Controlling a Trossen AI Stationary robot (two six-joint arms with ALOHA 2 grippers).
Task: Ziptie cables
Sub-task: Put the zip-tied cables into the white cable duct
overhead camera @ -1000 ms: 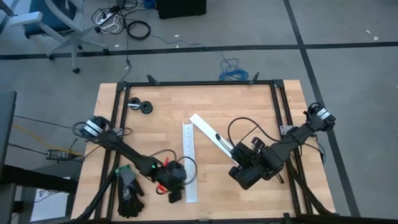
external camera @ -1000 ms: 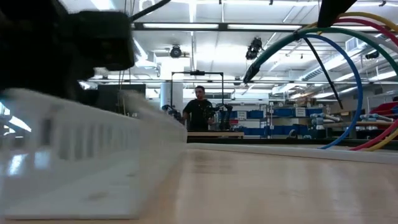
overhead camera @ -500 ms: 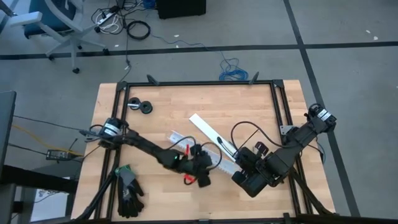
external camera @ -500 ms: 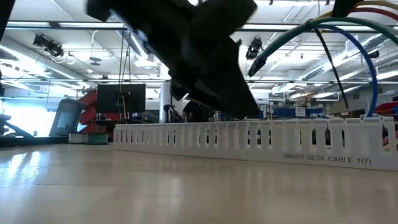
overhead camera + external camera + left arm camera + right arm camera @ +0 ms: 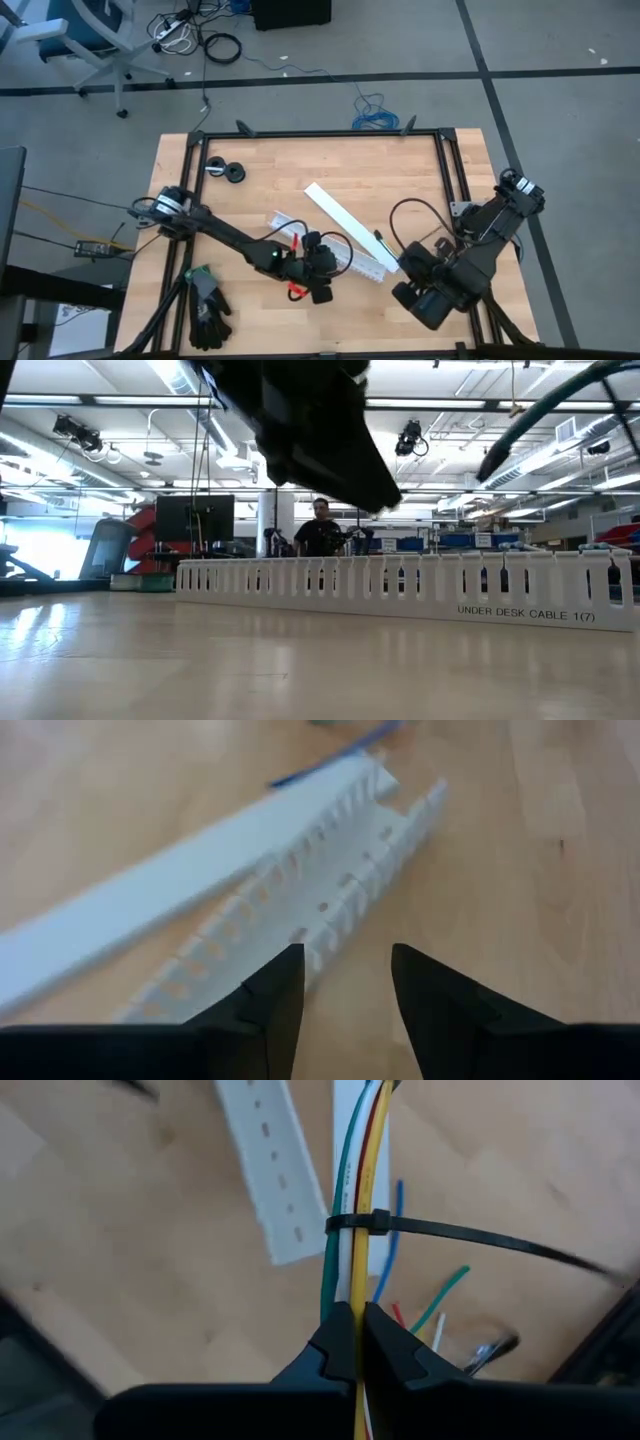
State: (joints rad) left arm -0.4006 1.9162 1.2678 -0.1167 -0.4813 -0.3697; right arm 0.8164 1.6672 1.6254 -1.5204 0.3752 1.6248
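In the right wrist view my right gripper (image 5: 356, 1325) is shut on the cables (image 5: 352, 1180), a bundle of green, yellow, red and white wires. The black ziptie (image 5: 356, 1222) is looped around the bundle just ahead of the fingertips, and its tail (image 5: 500, 1242) sticks out sideways. In the high view that gripper (image 5: 397, 258) hangs over the table's right part, with a green wire end (image 5: 380, 238) showing. My left gripper (image 5: 335, 268) (image 5: 345, 990) stands open above the white slotted strip (image 5: 330, 890), touching nothing. My right gripper pinches the wire bundle (image 5: 353, 1295) between its two fingers (image 5: 320, 1352), a short way behind the ziptie's loop. The fingers slant downward and lie along the wires, which run on ahead of the fingertips. The bundle is lifted clear of the table.
The slotted strip (image 5: 360, 265) (image 5: 400, 585) lies on the table beside a flat white strip (image 5: 340, 222). A black glove (image 5: 205, 308) lies at the near left corner, small dark discs (image 5: 228, 172) at the far left. A blue coiled cable (image 5: 372, 115) lies on the floor. A person (image 5: 320, 532) stands far behind.
My left gripper has gone toward the table's right edge and risen. The slotted strip has turned from lying near-to-far to slanting beside the flat strip. My right gripper has carried the cables toward the right and near edges, rolling somewhat.
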